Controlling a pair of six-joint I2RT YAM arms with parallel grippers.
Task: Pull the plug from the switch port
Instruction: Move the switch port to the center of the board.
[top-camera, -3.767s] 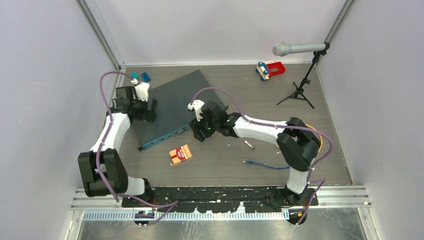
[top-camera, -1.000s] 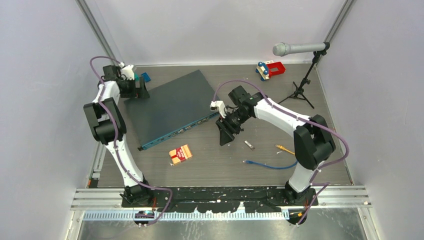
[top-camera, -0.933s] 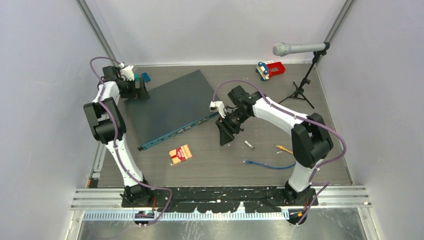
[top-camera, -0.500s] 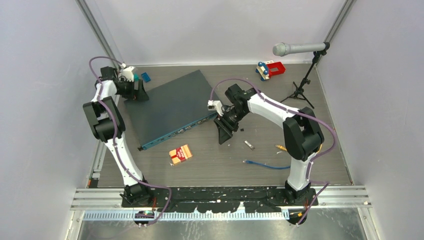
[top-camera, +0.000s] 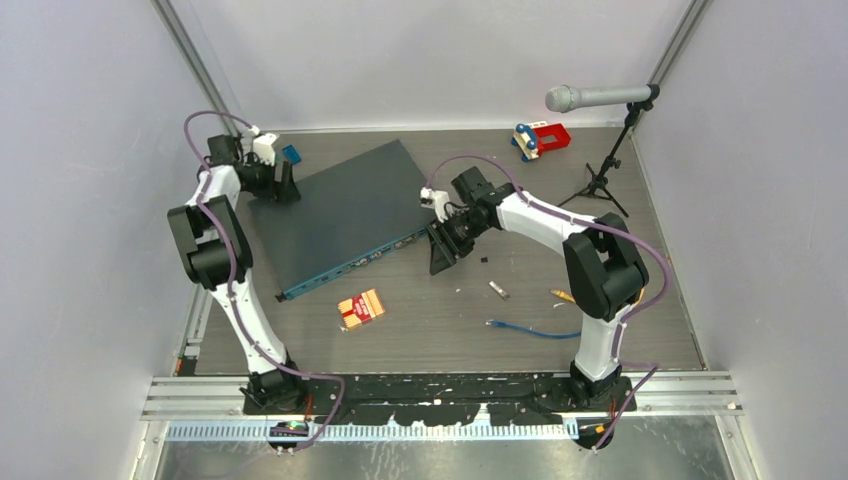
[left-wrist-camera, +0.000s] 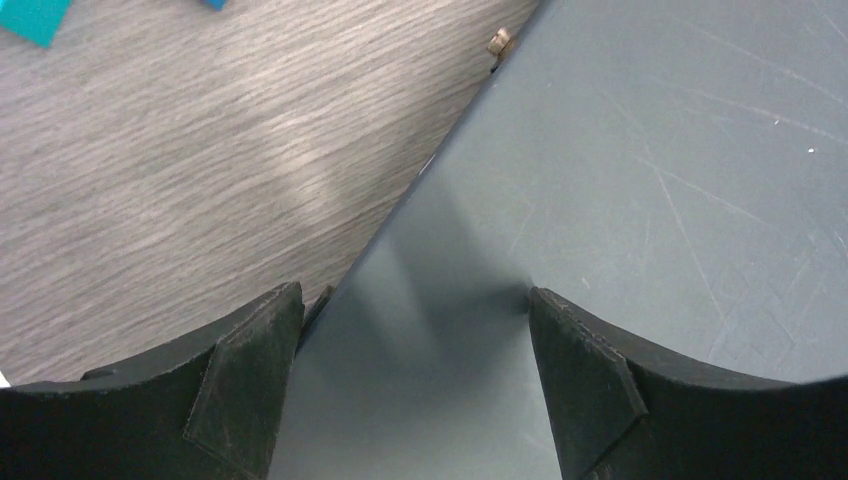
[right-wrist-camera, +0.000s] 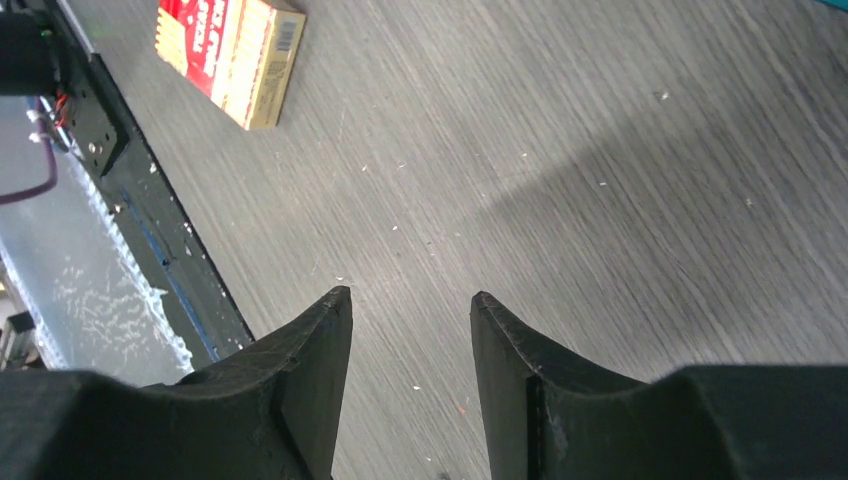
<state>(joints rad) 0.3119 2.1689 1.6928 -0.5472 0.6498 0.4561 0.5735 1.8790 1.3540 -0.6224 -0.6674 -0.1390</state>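
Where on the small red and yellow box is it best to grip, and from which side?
Grip the box across its two long edges, near the middle, coming straight down from above. It lies flat on the table, so only its thin sides are free, and the shorter span is likely the easier one to clamp.

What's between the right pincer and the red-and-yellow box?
Nothing. The right wrist view shows only bare table between the right pincer and the box.
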